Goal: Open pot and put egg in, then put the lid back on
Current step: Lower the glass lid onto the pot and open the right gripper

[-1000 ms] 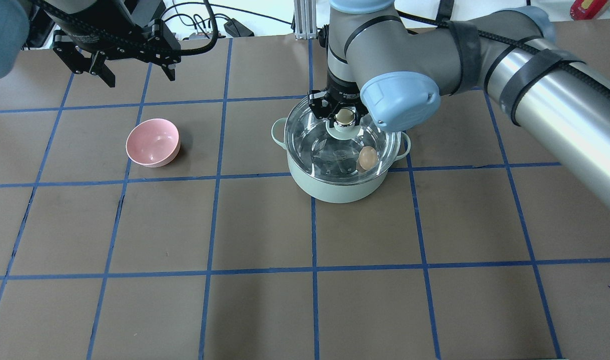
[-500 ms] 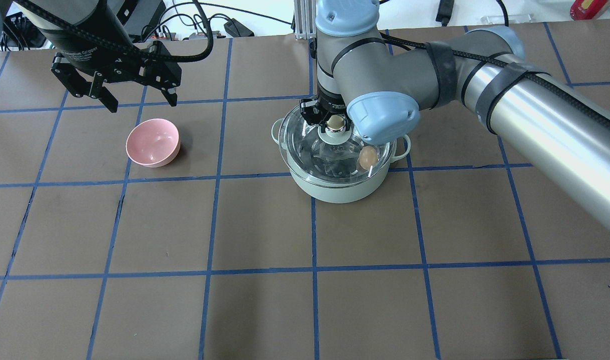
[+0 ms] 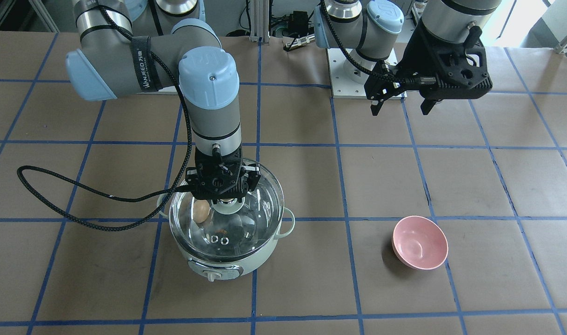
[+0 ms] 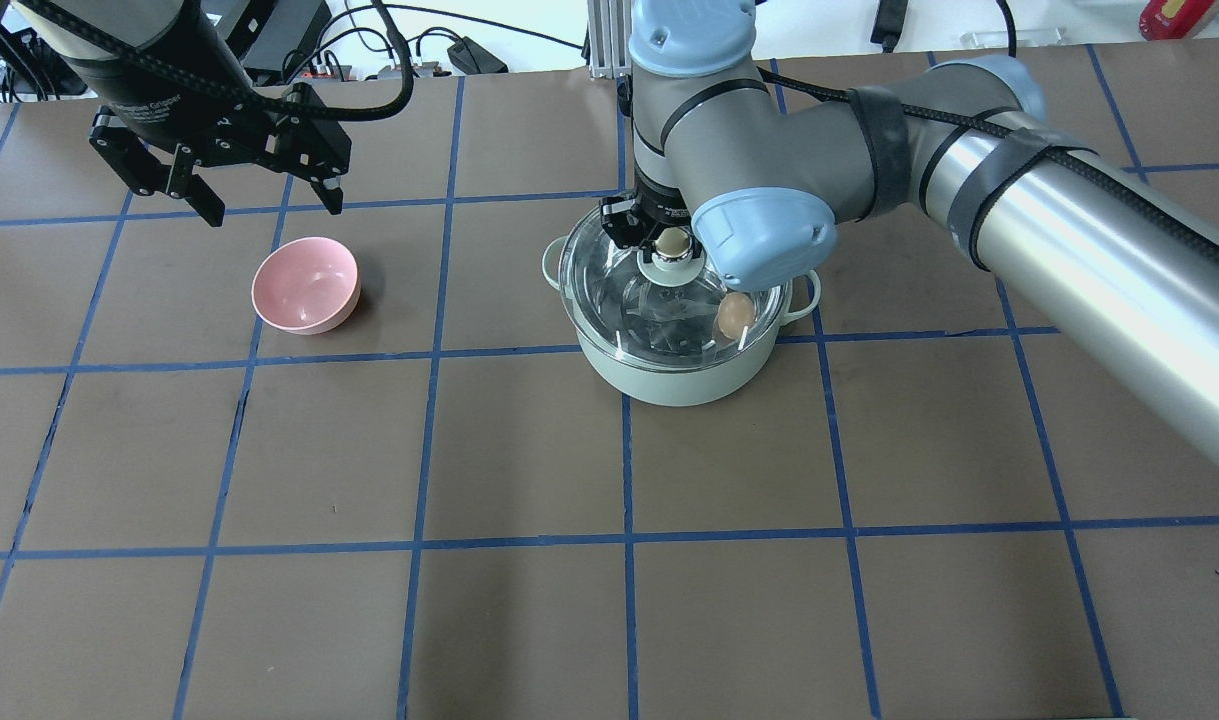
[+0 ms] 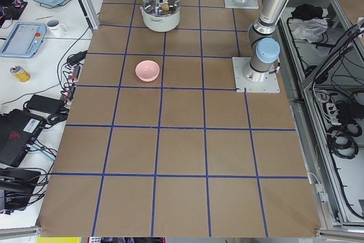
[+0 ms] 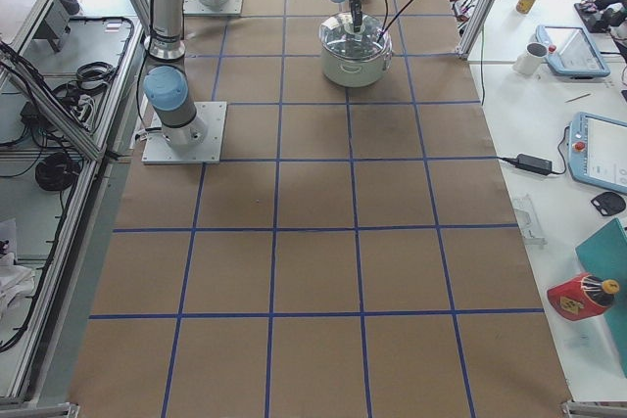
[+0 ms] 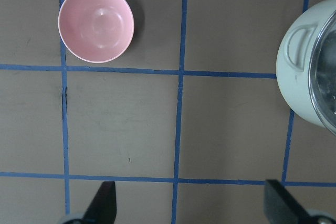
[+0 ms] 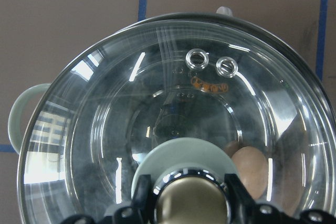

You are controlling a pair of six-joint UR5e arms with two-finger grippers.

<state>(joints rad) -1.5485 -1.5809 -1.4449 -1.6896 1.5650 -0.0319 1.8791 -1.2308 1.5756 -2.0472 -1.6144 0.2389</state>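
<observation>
The mint-green pot (image 4: 669, 380) stands on the table, its control knob (image 3: 213, 276) facing away from me. The tan egg (image 4: 735, 315) lies inside it on the steel floor, seen through the glass in the right wrist view (image 8: 249, 169). The clear glass lid (image 4: 619, 300) covers the pot's mouth, level and roughly centred; I cannot tell whether it rests on the rim. My right gripper (image 4: 672, 243) is shut on the lid's cream-gold knob (image 8: 191, 203). My left gripper (image 4: 269, 205) is open and empty, hovering behind the pink bowl.
A pink bowl (image 4: 306, 285) sits empty on the table to the pot's left, also in the left wrist view (image 7: 96, 23). Blue tape lines grid the brown table. A black cable (image 3: 78, 204) loops from my right arm beside the pot.
My right gripper has barely moved the lid, which still covers the pot's mouth. My left gripper has drifted slightly left and stays open.
</observation>
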